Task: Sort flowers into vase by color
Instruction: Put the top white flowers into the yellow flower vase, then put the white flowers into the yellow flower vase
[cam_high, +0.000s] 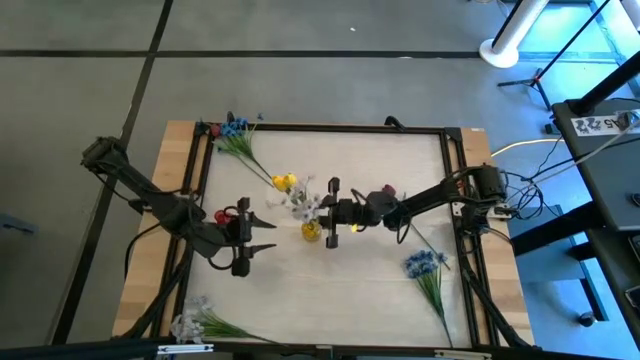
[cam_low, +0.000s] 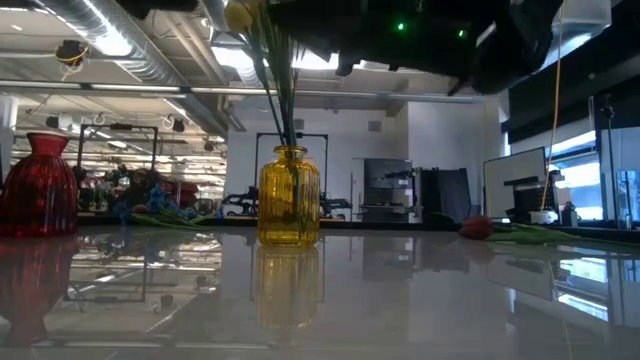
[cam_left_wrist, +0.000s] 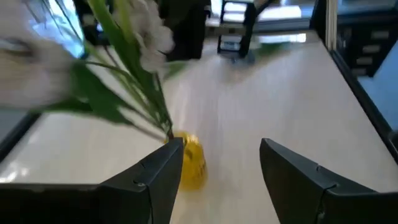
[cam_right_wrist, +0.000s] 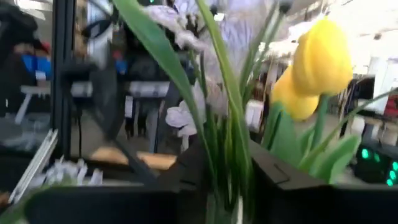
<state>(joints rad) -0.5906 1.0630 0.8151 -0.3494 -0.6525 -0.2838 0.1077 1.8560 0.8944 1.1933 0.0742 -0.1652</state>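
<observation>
Right gripper (cam_high: 333, 213) around slender green stems (cam_right_wrist: 225, 143)

A vase (cam_high: 311, 231) stands mid-tabletop (cam_high: 380, 290) with stems in it. A second vase (cam_high: 221, 216) sits at its 9 o'clock. Loose flower bunches (cam_high: 236, 135) lie at 11, 5 and 7 o'clock (near the corners).
</observation>
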